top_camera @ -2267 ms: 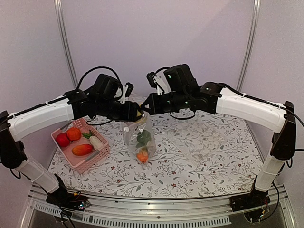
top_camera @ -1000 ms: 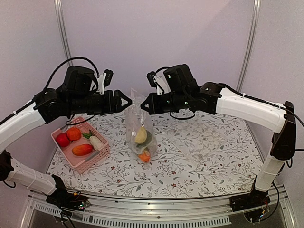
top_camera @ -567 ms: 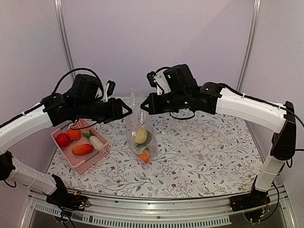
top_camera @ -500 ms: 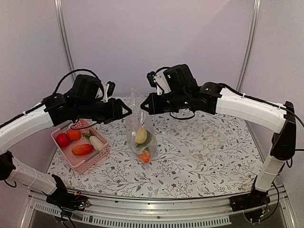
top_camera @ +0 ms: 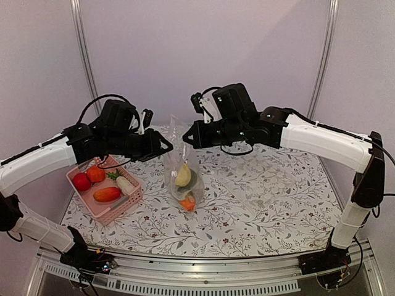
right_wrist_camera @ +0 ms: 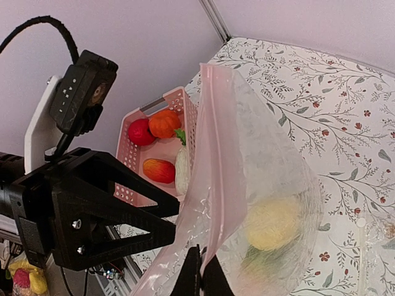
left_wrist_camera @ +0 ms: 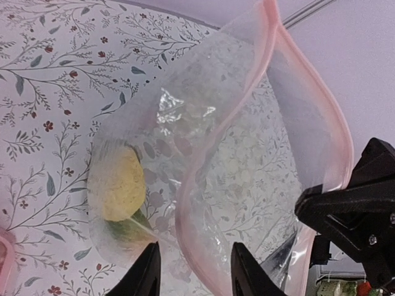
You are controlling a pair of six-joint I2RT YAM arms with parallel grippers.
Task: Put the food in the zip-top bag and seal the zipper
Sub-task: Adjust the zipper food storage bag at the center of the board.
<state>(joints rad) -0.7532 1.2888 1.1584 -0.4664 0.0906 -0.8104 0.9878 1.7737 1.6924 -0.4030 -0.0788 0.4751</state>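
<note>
1. Bag (top_camera: 183, 163): clear plastic, hanging upright near the middle of the flowered table (top_camera: 265, 209), mouth at 12 o'clock, lower end down at the cloth.
2. Zipper (right_wrist_camera: 213, 154): pink strip edging the mouth, which gapes unsealed.
3. Food, bagged: yellow piece (left_wrist_camera: 117, 185) over a green piece (left_wrist_camera: 126, 228), with an orange piece (top_camera: 186, 202) lowest.
4. Food, unbagged: red piece (top_camera: 81, 181), round orange piece (top_camera: 95, 174), white radish (top_camera: 125, 185) and long orange-red piece (top_camera: 107, 194). All lie in the pink basket (top_camera: 126, 206), at 9 o'clock of the bag.
5. Left gripper (left_wrist_camera: 194, 271): jaws spread, the near zipper strip passing through the gap between them; contact cannot be told. It sits at 9 o'clock of the bag's mouth. The arm reaches in from 8 o'clock, forearm about level, tips aimed toward 3 o'clock.
6. Right gripper (right_wrist_camera: 200, 271): jaws pressed together, pinching the bag's rim at the 3 o'clock side. The arm comes from 4 o'clock, elbow raised, tips aimed toward 9 o'clock and near the left gripper's.
</note>
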